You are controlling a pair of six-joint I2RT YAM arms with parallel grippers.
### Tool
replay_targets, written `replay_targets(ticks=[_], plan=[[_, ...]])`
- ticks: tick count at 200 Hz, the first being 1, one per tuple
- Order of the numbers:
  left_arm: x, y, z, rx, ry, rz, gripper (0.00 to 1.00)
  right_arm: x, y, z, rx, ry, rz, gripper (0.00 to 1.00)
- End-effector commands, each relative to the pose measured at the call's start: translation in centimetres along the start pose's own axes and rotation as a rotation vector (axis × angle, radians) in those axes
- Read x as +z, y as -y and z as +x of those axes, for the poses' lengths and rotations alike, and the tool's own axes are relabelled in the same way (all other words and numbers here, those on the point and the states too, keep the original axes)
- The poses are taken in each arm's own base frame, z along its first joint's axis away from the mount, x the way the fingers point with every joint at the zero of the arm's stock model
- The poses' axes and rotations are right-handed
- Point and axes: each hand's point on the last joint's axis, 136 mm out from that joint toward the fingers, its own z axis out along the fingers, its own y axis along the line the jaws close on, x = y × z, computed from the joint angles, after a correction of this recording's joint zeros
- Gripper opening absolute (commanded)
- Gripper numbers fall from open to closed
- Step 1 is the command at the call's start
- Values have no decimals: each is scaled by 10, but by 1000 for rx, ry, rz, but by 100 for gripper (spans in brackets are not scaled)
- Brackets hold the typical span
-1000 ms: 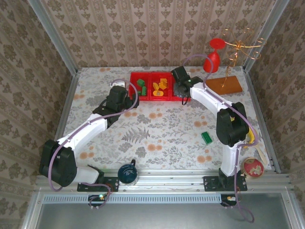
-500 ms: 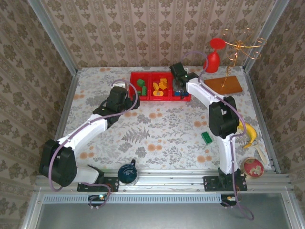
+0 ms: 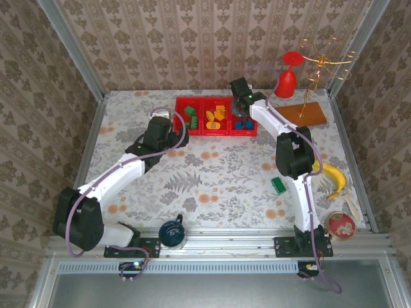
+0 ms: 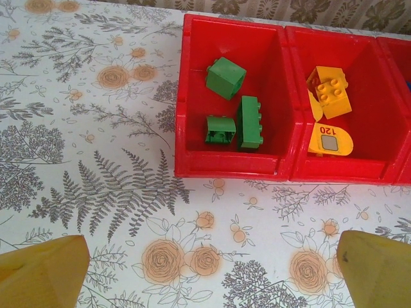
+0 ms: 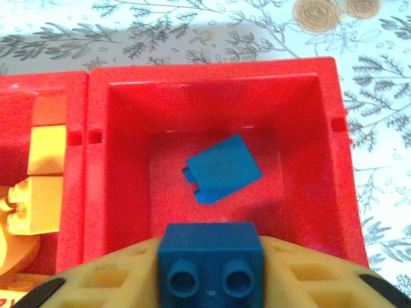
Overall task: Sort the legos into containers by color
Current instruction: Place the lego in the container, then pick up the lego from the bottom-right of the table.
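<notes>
Your right jaws gripping a dark blue brick (image 5: 210,260) above the red tray (image 5: 218,83) end compartment, your left jaws wide open

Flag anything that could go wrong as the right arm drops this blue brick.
1. The held blue brick, in the right gripper, hangs over the near side of the red tray's end compartment. It could clip the wall or bounce off the loose blue brick already inside.
2. A green brick lies on the table beside the right arm. Pulling back could knock it away.
</notes>
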Motion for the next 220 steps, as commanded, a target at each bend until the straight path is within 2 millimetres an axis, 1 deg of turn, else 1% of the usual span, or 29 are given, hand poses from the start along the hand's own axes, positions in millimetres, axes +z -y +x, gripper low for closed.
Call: replay_targets(ticks=[1,13,26,53,84,117,134,154,189,193,220], plan=[[2,-1,-1,-21,-9,2,100,-1,-6,-6,-7,-3,-36,48],[3,0,-1,-22,-11,4,100,-3,-6,-7,-10,-1,-37,54],[2,1,-1,-25,-10,11,100,-6,-6,-8,-13,0,-36,57],[2,3,-2,-24,-9,22,100,-15,-3,-10,-16,2,-35,59],[2,6,-3,-19,-7,36,100,-35,1,-11,0,21,-46,59],[1,6,-3,-18,-6,37,100,-61,14,0,39,15,-42,61],[0,5,-3,-16,-3,33,100,-75,25,14,67,-2,-33,63],[-2,2,-3,-16,3,22,100,-93,38,38,99,-26,-30,65],[-4,-3,-2,-17,11,9,100,-119,65,97,142,-98,-17,71],[-5,-3,-2,-17,11,10,100,-119,70,107,142,-118,-7,71],[-5,-6,-1,-19,14,6,100,-137,94,156,153,-196,35,73]])
